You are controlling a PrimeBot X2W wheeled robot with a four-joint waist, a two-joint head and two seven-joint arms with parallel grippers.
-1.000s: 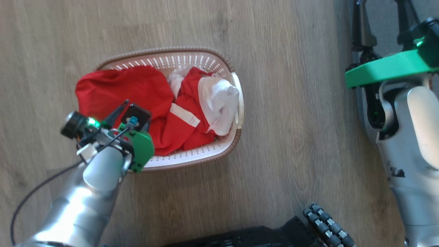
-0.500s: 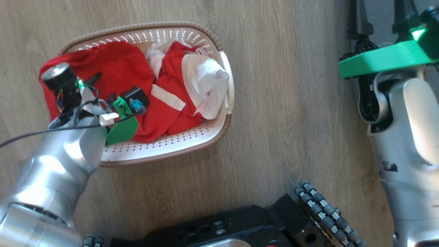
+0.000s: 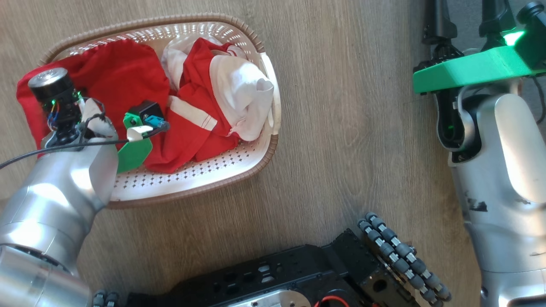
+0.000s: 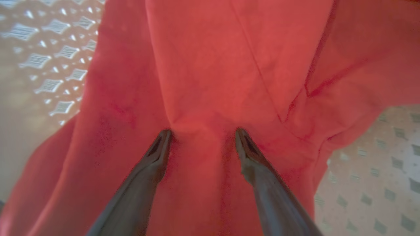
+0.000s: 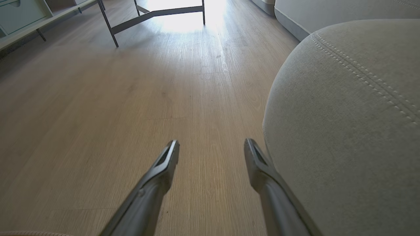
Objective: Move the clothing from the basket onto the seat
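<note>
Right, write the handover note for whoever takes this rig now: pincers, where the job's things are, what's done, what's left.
Left pincer: open, fingertips pressed into red cloth, apparently the plain red garment, inside the basket; nothing gripped yet.
Right pincer: open, empty, above the wooden floor beside the seat.
Things: the plain red garment and the red-and-white striped garment both lie in the basket, which stands on the floor.
Done: nothing on the visible part of the seat.
Left: close on the cloth, lift, carry to the seat; repeat for the other garment.
</note>
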